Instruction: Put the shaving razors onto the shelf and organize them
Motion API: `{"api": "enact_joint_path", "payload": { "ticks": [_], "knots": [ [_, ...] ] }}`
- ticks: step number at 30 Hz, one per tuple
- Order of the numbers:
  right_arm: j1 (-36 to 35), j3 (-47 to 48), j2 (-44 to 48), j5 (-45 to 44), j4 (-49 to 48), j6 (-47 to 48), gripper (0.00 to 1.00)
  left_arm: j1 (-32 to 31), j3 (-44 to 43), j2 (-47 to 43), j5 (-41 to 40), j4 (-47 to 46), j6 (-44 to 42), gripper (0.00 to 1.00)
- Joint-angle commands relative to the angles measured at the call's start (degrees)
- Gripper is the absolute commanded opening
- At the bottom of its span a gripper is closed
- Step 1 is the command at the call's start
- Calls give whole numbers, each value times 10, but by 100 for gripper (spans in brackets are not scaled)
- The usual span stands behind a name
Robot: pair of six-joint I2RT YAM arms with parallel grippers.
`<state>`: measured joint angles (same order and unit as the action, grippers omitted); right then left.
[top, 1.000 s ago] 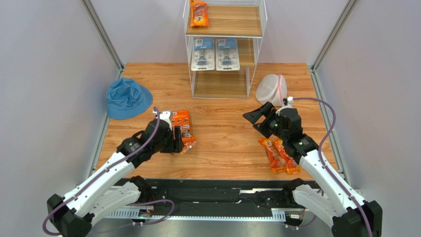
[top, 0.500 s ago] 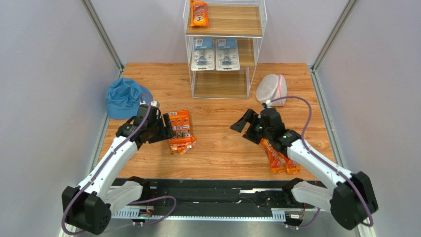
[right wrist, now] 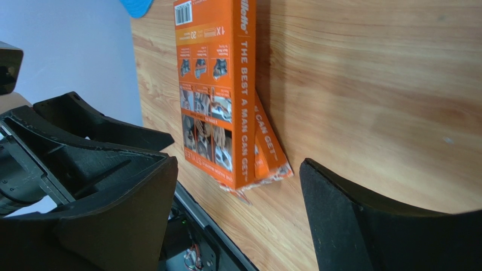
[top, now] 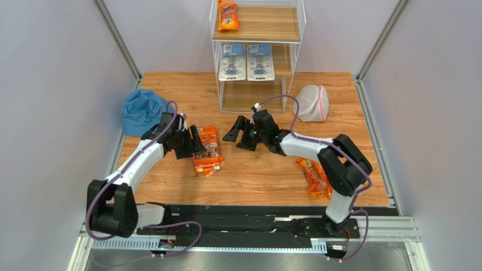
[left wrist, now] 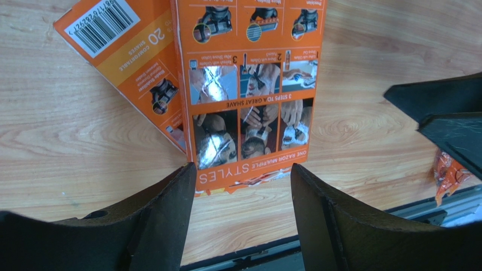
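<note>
Farthest out from the shelf [top: 266, 23], at the near right of the counter [top: 260, 172], the long narrow orange bags [top: 318, 178] lie together, not yet dealt with. Closer in, ahead of the shelf and to its left, two flat orange multi-packs [top: 206, 151] lie overlapped on the wood. The upper one is printed-back up and the lower one is skewed out from under it, and that overlap probably explains why both arms are here. The left hand [left wrist: 242, 172] hovers above the upper pack, fingers apart with nothing between them yet. This reads as lining up to pinch that one pack. The right hand [top: 233, 139], also spread wide and holding nothing, faces the packs from the shelf's side, likely to steady them or take over. The blue bucket hat [top: 141, 110] and the white mesh bag [top: 311, 103] sit off the shelf's left and right front corners, outside the job. On the shelf itself, two blister cards [top: 246, 62] sit side by side on the middle board and an orange pack [top: 228, 15] lies on the top board, so kinds seem grouped by board.
</note>
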<state>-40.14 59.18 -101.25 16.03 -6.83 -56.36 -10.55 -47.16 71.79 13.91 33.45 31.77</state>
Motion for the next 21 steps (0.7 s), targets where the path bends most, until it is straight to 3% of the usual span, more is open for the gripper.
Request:
{"api": "enact_joint_path", "payload": {
  "ticks": [1, 14, 21],
  "knots": [
    [-2, 19, -59, 51, -158, -43, 82, 10, -31, 19, 6, -27, -6, 70],
    [-5, 70, -207, 110, -310, -110, 79, 24, -16, 62, 6, -56, -2, 70],
    [-3, 103, -264, 121, -336, -132, 74, 26, -22, 66, 9, -55, -10, 70]
  ]
}}
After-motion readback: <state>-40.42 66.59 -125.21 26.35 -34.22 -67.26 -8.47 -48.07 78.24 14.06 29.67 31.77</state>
